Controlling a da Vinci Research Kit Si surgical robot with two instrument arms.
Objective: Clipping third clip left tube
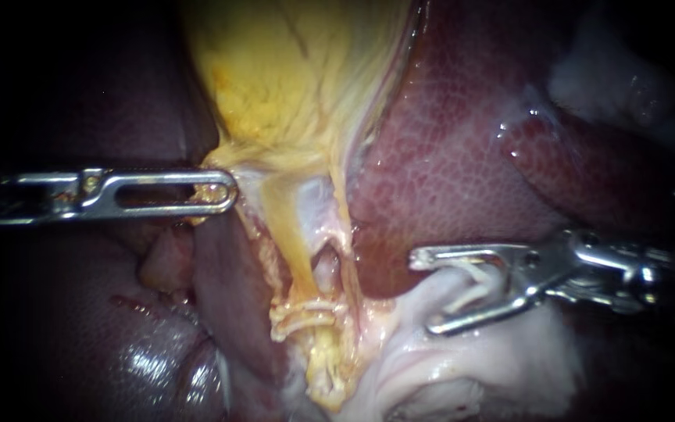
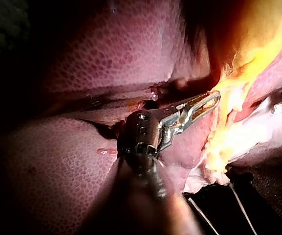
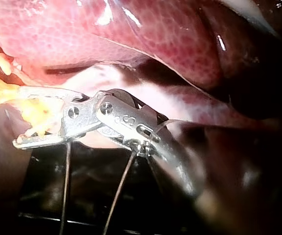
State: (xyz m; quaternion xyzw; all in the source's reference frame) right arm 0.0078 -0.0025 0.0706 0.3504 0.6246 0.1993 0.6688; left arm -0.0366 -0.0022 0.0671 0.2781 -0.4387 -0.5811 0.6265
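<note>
The left tube point(image 1: 294, 258) ran down the middle, thin and yellow, from the bottom of the yellow gallbladder point(image 1: 291, 70). Low on it, two small pale clips point(image 1: 302, 316) lay across it, one just under the other.

The right instrument point(image 1: 423, 293) came in from the right. Its jaws were apart, with a wide gap between them, and they pointed at the tube. They did not touch it. They sat off to its right side, near the level of the clips, over soft white tissue point(image 1: 494, 359) and just under the dark red liver point(image 1: 447, 156). The tube was not between the jaws. A thin pale strip point(image 1: 470, 285) showed in the gap, but I could not tell what it was.

The left instrument point(image 1: 224, 191) came in from the left, higher up than the clips. Its jaws were pressed together on the bottom edge of the gallbladder, just left of where the tube began. They pinched the yellow skin and did not touch the tube.
</note>
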